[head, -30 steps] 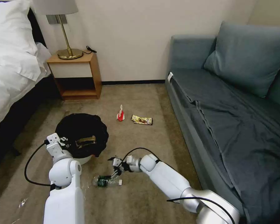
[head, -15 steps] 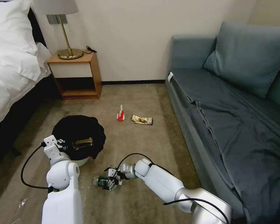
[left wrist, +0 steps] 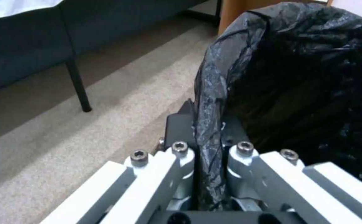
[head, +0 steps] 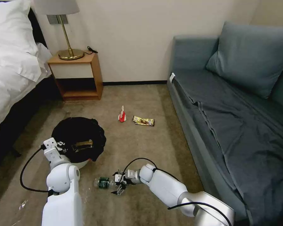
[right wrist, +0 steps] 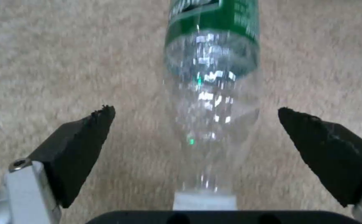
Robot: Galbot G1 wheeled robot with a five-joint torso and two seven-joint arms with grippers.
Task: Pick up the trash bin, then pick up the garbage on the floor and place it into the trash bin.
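The trash bin point(head: 79, 138), white with a black bag liner, hangs at my left front with a gold wrapper point(head: 83, 144) inside. My left gripper point(head: 58, 147) is shut on the bin's lined rim point(left wrist: 208, 124). A clear bottle point(head: 103, 182) with a green label lies on the carpet. My right gripper point(head: 119, 185) is low at its cap end and open. In the right wrist view the bottle point(right wrist: 212, 77) lies between the spread fingers point(right wrist: 81, 133), untouched. A red-and-white packet point(head: 122, 115) and a gold wrapper point(head: 143, 121) lie farther ahead.
A grey sofa point(head: 229, 103) runs along the right. A bed point(head: 9, 69) stands at the left, with a wooden nightstand point(head: 77, 77) and lamp against the far wall. Open carpet lies between them. A dark furniture leg point(left wrist: 78, 84) stands near the bin.
My right gripper came down from above the bottle to the carpet at its cap end. The bin, held by the left gripper, shifted slightly left.
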